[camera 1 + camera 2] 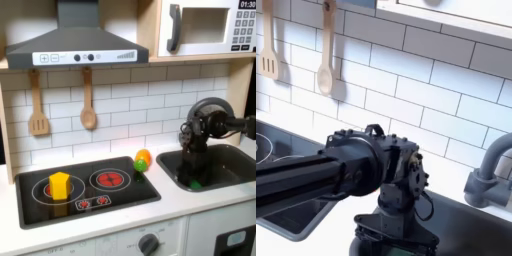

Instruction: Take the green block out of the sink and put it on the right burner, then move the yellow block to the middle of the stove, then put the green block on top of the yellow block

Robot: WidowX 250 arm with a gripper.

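In the first exterior view, the black robot arm reaches down into the dark grey rectangular sink (228,168), its gripper (193,176) low in the basin just above the small bright-green cube (196,184) (whether the jaws are apart or closed on it I cannot tell). The small yellow block (59,184) stands on the ring burner at the first exterior view's left of the flat black stove (85,190). A round orange-yellow-green toy (143,160) sits at the stove's far corner, between cooktop and sink.
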